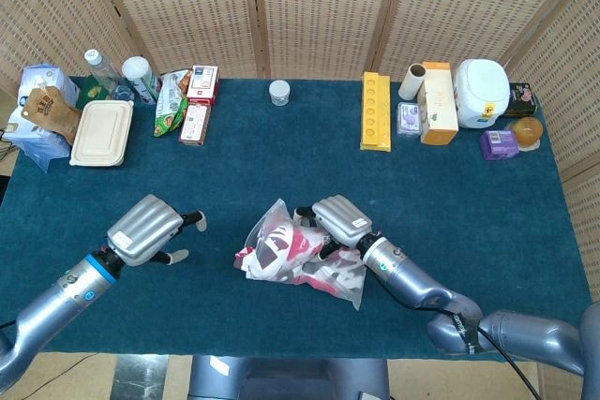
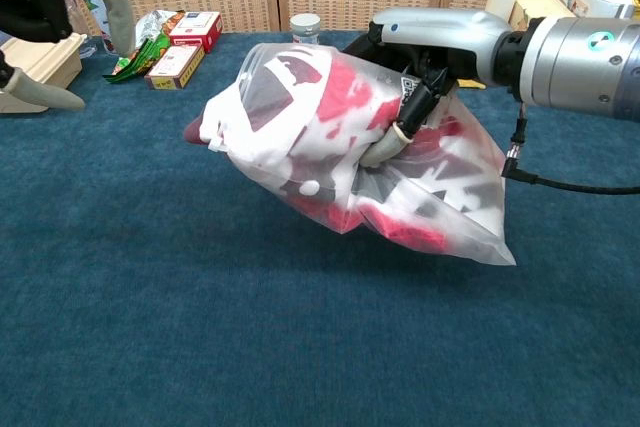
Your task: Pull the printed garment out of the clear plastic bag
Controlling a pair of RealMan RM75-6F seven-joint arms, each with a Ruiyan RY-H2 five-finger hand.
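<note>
We are looking at the clear plastic bag [image 2: 440, 197], lifted off the blue worktop [image 2: 150, 327] near the middle of its front edge. Inside it the printed garment [image 2: 300, 117] is showing as a crumpled bundle of white cloth with red, pink and dark grey-black print; a fold of white cloth is bulging at the bag's left end, and the bag's lower right corner is hanging down flat and wrinkled. In the head view the bundle [image 1: 291, 255] is sitting between the two hands.

We are seeing the right hand [image 2: 415, 57] grasping the bag from above, its fingers [image 2: 400, 132] curling down over the plastic and pressing into the bundle. The left hand [image 1: 150, 229] is hovering over the worktop to the left of the bag, apart from it, released, with its fingertips [image 1: 194, 221] spread toward the bag.

Along the back edge we are noting a beige lunch box [image 1: 101, 133], a small white jar [image 1: 279, 92], a yellow tray [image 1: 375, 111] and a white appliance [image 1: 482, 92] toward the back right corner.
</note>
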